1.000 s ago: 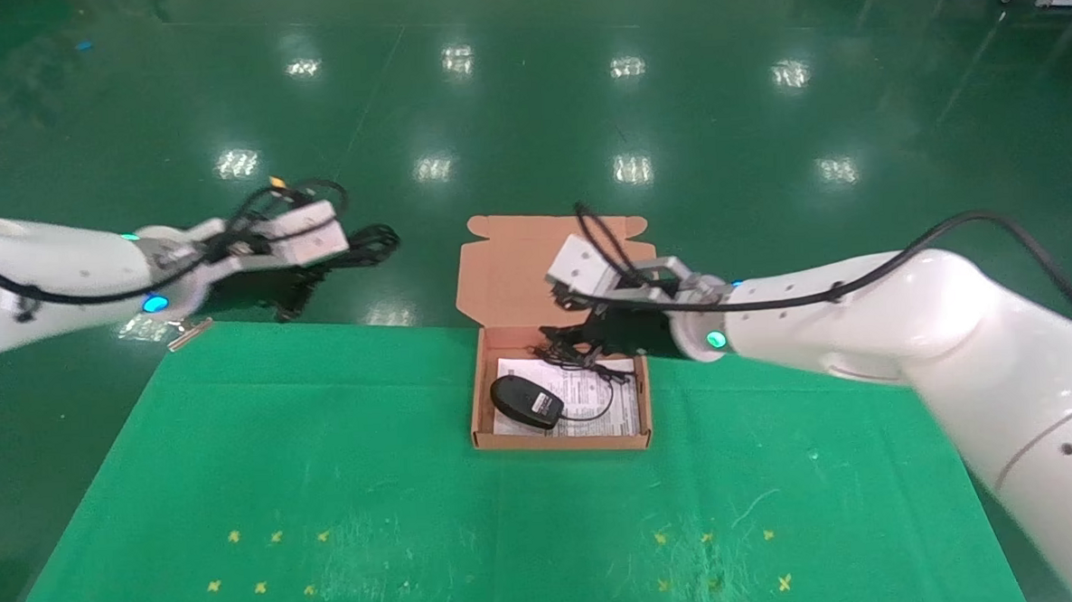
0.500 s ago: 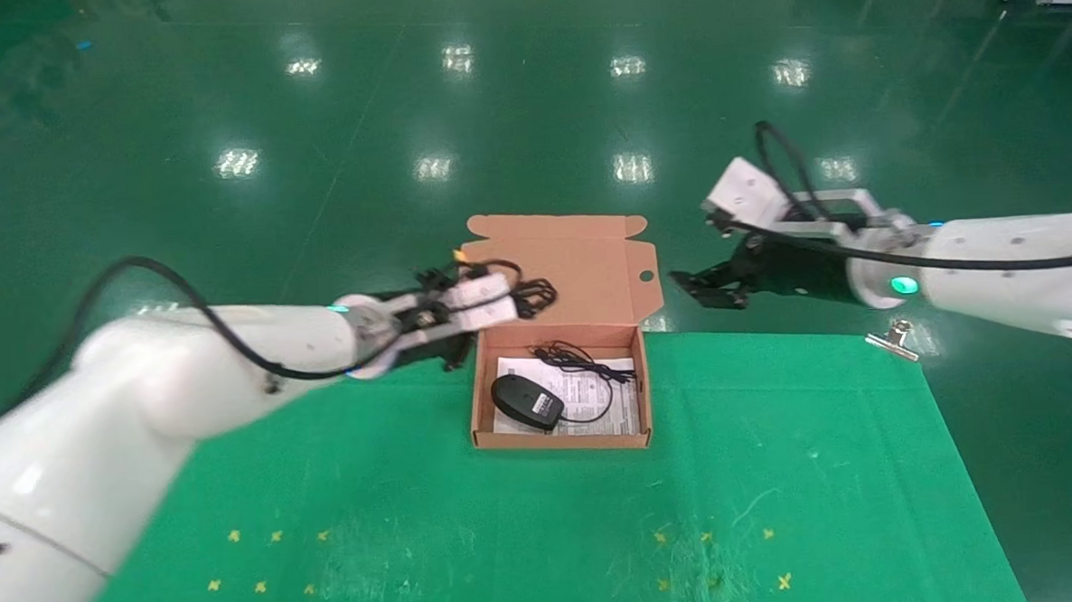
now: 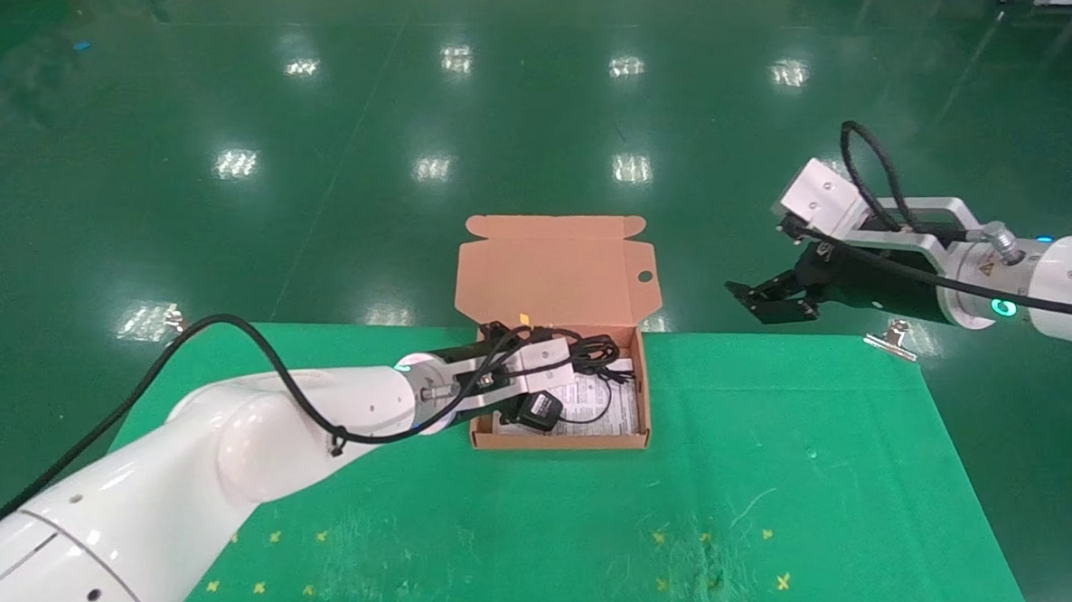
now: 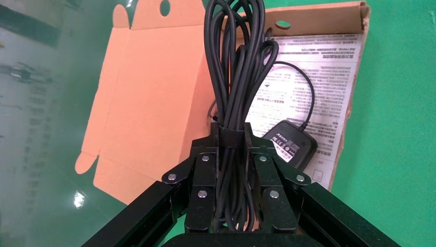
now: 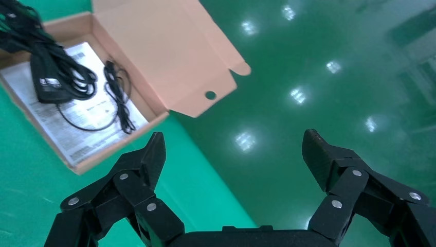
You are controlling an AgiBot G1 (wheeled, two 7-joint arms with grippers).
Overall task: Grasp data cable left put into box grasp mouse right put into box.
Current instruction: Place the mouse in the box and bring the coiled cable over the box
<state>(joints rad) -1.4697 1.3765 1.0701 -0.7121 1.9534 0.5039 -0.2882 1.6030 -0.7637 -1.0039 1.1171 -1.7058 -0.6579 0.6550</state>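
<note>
The left tool (image 4: 230, 149), clenched on the cable (image 4: 234, 77) above the box (image 3: 634, 438), may drop loops over the wall or onto the mouse (image 4: 290, 146); the right tool (image 5: 234, 170) hangs released beyond the worktop (image 3: 779, 471).

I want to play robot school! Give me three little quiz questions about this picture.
1. True or false: the black oval computer mouse lies inside the orange-brown cardboard box.
2. What does the left gripper hold? A) mouse B) black bundled data cable C) nothing
3. Fill in: the right gripper is ____ and hangs beyond the green table.

Key: 1 true; 2 B; 3 open.
</note>
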